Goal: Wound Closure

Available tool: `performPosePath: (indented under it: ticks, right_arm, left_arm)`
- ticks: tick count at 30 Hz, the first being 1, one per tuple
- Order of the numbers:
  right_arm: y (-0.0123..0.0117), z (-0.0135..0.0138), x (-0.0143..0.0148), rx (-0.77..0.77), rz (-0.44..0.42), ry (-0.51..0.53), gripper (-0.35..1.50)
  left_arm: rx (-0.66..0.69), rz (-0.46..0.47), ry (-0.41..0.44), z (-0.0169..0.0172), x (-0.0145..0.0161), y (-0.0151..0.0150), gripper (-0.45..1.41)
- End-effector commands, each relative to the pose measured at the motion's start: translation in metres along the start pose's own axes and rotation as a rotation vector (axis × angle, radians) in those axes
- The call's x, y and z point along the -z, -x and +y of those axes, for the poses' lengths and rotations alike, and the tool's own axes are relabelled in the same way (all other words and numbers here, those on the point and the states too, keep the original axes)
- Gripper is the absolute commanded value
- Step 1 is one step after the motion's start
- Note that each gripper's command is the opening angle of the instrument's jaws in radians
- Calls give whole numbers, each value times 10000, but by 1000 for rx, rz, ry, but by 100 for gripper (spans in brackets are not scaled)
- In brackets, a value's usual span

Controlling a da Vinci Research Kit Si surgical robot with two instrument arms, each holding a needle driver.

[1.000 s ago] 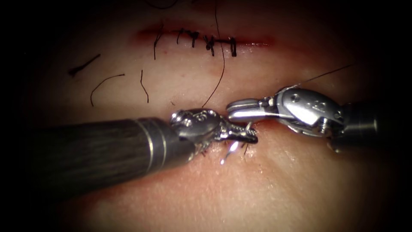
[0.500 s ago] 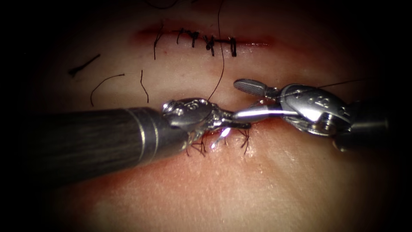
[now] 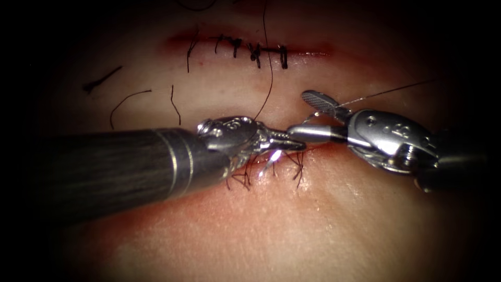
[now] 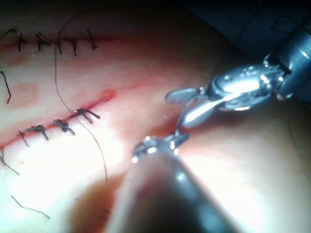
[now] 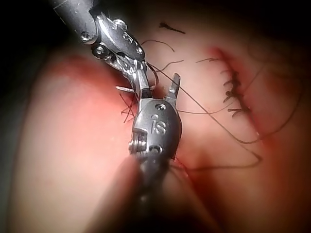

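Seemingly mid-handover, the endoscope shows the left tool [image 3: 292, 143] clamped on the needle [image 3: 271, 159] above the tissue [image 3: 313, 224], the right tool [image 3: 308, 117] gaping beside it, holding nothing. Wrist views agree; a square regrasp seems wise.

My left tool [image 3: 284, 142] is bright silver metal at the wrist, on a shaft [image 3: 104, 169] of dark grey with a faint woven streaking and two pale silver rings near its end. My right tool [image 3: 313, 116] is polished silver too, its upper jaw showing a fine cross-hatched face. The needle [image 3: 270, 161] glints white with a bluish-violet sheen. The tissue [image 3: 292, 230] is pale pink to tan, flushed redder along the cut [image 3: 318, 149], where red fluid [image 3: 313, 53] also lines the far stitched seam. The thread [image 3: 269, 78] is black, like the stitches [image 3: 255, 52] and the cut ends [image 3: 128, 102].
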Motion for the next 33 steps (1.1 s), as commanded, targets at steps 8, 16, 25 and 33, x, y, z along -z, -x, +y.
performPosePath:
  ticks: [8, 16, 25, 33]
  right_arm:
    - [7, -11, -5, -9, 40, 95, 105]
    - [2, -16, -12, -14, 65, 114, 94]
    - [1, -14, -7, -17, 79, 121, 19]
    - [3, -14, -1, -12, 63, 128, -35]
  left_arm:
    - [0, 3, 1, -3, -6, 3, -27]
    - [0, 3, 1, -3, -6, 3, -27]
    - [0, 3, 1, -3, -5, 3, -27]
    - [2, 3, 0, -1, -5, 3, -27]
